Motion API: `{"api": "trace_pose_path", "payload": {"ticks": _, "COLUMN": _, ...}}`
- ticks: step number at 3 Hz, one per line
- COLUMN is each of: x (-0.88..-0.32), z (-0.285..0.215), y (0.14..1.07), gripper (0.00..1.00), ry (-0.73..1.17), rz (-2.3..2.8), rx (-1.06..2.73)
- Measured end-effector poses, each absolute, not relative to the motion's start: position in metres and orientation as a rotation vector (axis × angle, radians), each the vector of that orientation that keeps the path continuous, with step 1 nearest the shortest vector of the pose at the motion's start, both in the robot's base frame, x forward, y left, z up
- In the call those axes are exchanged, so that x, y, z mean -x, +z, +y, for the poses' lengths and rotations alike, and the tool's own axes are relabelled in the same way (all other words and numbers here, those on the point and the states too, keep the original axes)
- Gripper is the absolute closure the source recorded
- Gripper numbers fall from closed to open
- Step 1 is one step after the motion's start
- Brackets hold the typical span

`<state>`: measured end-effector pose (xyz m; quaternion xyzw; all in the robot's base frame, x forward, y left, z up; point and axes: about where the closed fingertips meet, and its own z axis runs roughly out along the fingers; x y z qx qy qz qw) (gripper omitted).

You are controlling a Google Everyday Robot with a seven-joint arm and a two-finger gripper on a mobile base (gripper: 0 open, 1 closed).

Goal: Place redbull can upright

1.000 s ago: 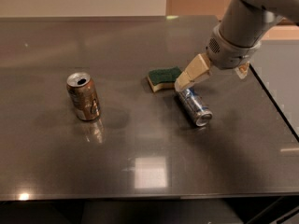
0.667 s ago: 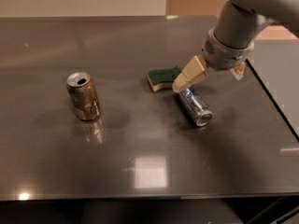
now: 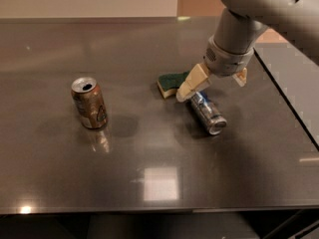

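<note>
The redbull can (image 3: pixel 208 113) is slim and silver with blue patches. It lies on its side on the dark table (image 3: pixel 149 148), right of centre, with one shiny end facing the front right. My gripper (image 3: pixel 213 88) hovers just over the can's far end. Its cream fingers (image 3: pixel 191 84) are spread apart, one on each side, and hold nothing.
A wider brownish-gold can (image 3: pixel 89 103) stands upright at the left with its top open. A green and yellow sponge (image 3: pixel 172 83) lies just left of the gripper, close to the redbull can's far end. The table's right edge (image 3: pixel 289 103) runs diagonally nearby.
The gripper has moved a little to the left and lower, toward the far end of the lying can. Neither can nor the sponge has moved.
</note>
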<state>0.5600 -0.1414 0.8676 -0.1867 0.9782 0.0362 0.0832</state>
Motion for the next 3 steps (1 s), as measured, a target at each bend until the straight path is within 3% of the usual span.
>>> {"api": "trace_pose_path", "payload": {"ticks": 3, "x": -0.573, "z": -0.125, "y": 0.843, "gripper": 0.00, "ry": 0.088, "rz": 2.977, "rx": 0.622}}
